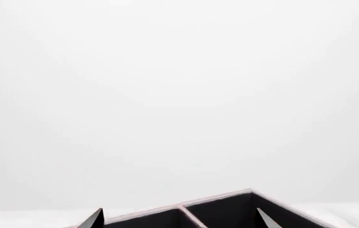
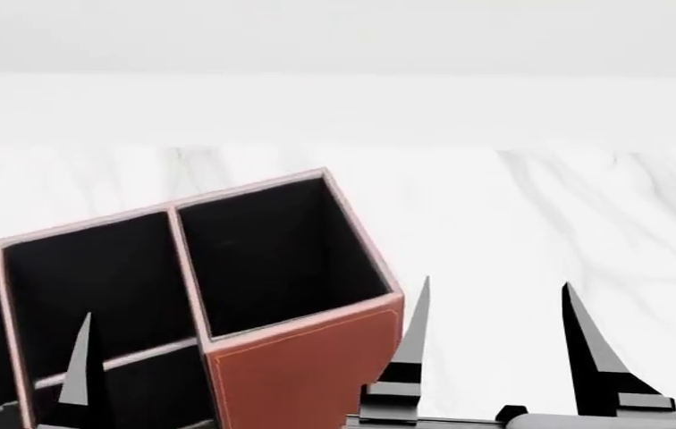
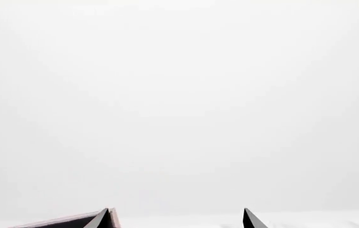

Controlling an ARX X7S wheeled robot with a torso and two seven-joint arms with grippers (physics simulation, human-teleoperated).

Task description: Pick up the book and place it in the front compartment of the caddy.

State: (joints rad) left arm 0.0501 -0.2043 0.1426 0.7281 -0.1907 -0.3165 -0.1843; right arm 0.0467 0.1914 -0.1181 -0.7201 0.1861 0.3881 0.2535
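We see the caddy [image 2: 302, 357] in the lower left of the head view, brown leather outside, black inside, pale rims, sitting on a white marbled table [image 2: 529, 214]. The book is in none of the three pictures, so we cannot say where it lies.

Our right gripper [image 2: 495, 344] shows at the lower centre-right of the head view, its two black fingers spread wide with only bare table between them; it holds nothing. Of our left gripper [image 2: 80, 366] the head view gives one pale finger tip at the lower left, in front of the caddy's compartments. The left wrist view shows both its tips at the bottom edge, set well apart, with nothing between them.

The step in hand, as we judge it, is finding the book. We would look around the table before moving an arm, and keep both grippers raised so they do not knock the caddy's walls.

The head view alone shows the caddy's brown side and the marble veining. The left wrist view looks over the caddy's rim and dividers toward blank white. The right wrist view catches only a sliver of the caddy's rim at its lower left.
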